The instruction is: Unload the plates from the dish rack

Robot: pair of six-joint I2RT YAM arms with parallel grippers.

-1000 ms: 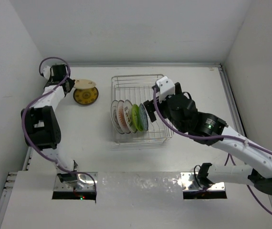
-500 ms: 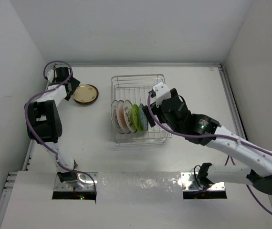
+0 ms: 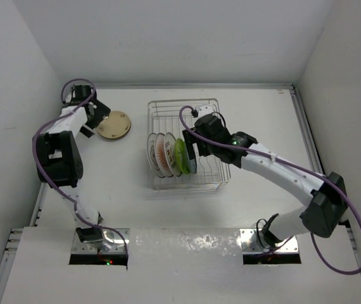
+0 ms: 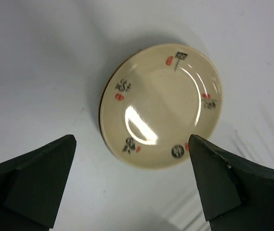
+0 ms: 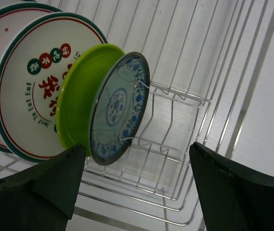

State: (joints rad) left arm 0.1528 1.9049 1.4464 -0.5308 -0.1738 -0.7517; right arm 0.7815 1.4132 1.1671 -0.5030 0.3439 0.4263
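A cream plate (image 4: pixel 161 106) with red and black marks lies flat on a darker plate on the table, also in the top view (image 3: pixel 114 125). My left gripper (image 4: pixel 131 144) hangs open just off its left rim (image 3: pixel 94 119), touching nothing. The dish rack (image 3: pixel 187 107) holds several plates on edge: white ones with red patterns (image 5: pixel 36 96), a lime green one (image 5: pixel 79 91) and a blue-patterned one (image 5: pixel 120 108). My right gripper (image 5: pixel 137 149) is open over the rack (image 3: pixel 195 152). The blue plate's lower edge sits between its fingers, close to the left one.
White walls close in the table at the back and on both sides. The rack's right half (image 5: pixel 190 96) shows bare wire prongs. The left arm's purple cable (image 3: pixel 41 136) loops beside the left wall.
The left gripper opened, let the cream plate go onto the dark yellow-centred plate and sank slightly. The right arm swung down and in to the blue plate, its jaws narrowing slightly.
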